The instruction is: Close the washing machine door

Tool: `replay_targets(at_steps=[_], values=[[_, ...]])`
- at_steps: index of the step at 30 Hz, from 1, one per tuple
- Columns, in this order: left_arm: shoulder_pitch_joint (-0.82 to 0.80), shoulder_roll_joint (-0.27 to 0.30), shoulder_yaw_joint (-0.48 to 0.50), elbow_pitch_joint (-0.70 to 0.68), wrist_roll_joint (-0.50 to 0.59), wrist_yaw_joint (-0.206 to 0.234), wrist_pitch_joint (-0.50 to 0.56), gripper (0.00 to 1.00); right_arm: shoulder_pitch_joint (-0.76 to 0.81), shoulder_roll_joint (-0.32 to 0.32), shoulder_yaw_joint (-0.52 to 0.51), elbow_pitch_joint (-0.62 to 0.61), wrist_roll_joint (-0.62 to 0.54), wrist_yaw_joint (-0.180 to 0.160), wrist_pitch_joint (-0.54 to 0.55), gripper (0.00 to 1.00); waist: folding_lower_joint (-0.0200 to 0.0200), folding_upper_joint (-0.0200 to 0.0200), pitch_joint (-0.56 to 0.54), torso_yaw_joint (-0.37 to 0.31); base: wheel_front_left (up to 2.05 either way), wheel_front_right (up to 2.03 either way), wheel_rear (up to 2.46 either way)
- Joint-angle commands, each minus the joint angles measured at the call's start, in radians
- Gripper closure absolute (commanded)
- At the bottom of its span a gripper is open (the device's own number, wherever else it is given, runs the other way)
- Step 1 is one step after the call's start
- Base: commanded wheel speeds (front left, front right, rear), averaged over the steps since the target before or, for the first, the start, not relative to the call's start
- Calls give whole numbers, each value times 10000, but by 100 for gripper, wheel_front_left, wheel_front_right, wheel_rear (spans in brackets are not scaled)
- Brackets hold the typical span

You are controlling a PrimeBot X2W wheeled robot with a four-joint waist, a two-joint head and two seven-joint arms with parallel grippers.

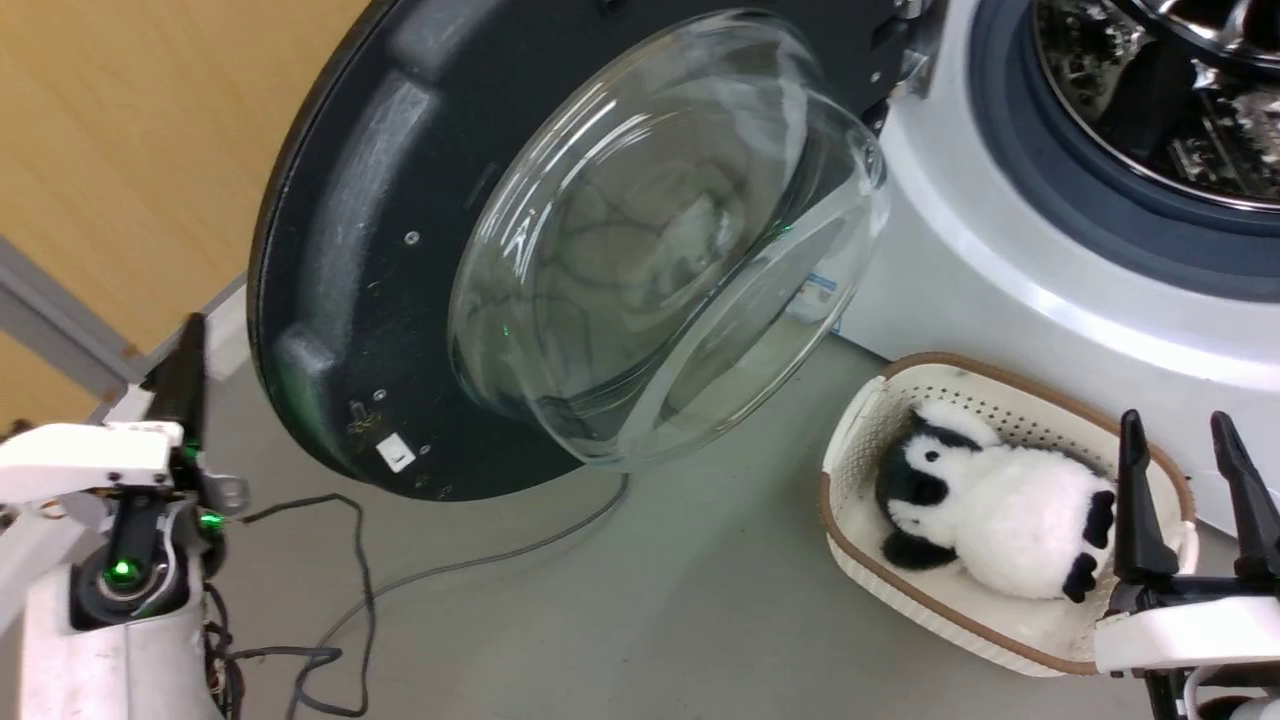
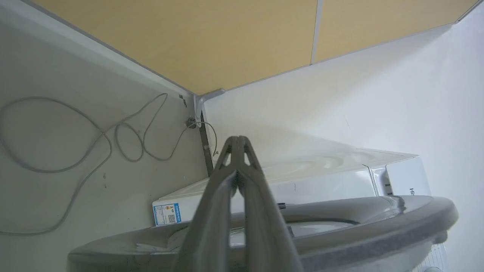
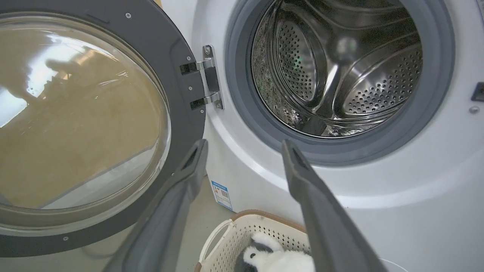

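Now washing machine door [image 1: 560, 260] wide open, L tool [image 2: 238, 142] pressed together beside its rim, R tool [image 3: 245, 145] spread, empty

The door [image 1: 340, 250] is black with clear glass; the machine [image 1: 1000, 290] white, its seal [image 3: 242, 94] grey, its drum [image 3: 378, 90] silver, dotted with holes. The basket [image 1: 1010, 400] is cream, brown-rimmed and perforated; the plush [image 1: 1010, 520] black and white.

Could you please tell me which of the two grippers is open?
The right gripper: its fingers stand wide apart, pointing toward the drum. The left gripper is pinched shut beside the door.
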Motion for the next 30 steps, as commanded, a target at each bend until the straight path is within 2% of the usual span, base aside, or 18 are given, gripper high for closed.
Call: replay_targets(at_steps=[1, 10, 16, 20, 30], values=[[-228, -32, -97, 117, -350, -90, 298, 100, -155, 29, -94, -8, 130, 7, -116, 0, -1, 0, 67, 108, 0, 0, 0], [-84, -175, -940, -9, -1222, -178, 1684, 100, -136, 31, -320, 19, 270, 7, -283, 0, -1, 0, 230, 470, 0, 0, 0], [381, -241, -1588, -648, -1935, -243, 2719, 100, -207, 33, -384, 107, 407, 8, -408, 0, -1, 0, 284, 751, 0, 0, 0], [900, -238, -2076, -1506, -2352, -276, 3404, 100, -231, 34, -409, 193, 511, 8, -471, 0, -1, 0, 247, 887, 0, 0, 0], [2468, -341, -3602, -4209, -2357, -276, 4424, 100, -320, 34, -360, 452, 766, 8, -471, 0, -1, 0, 35, 878, 0, 0, 0]])
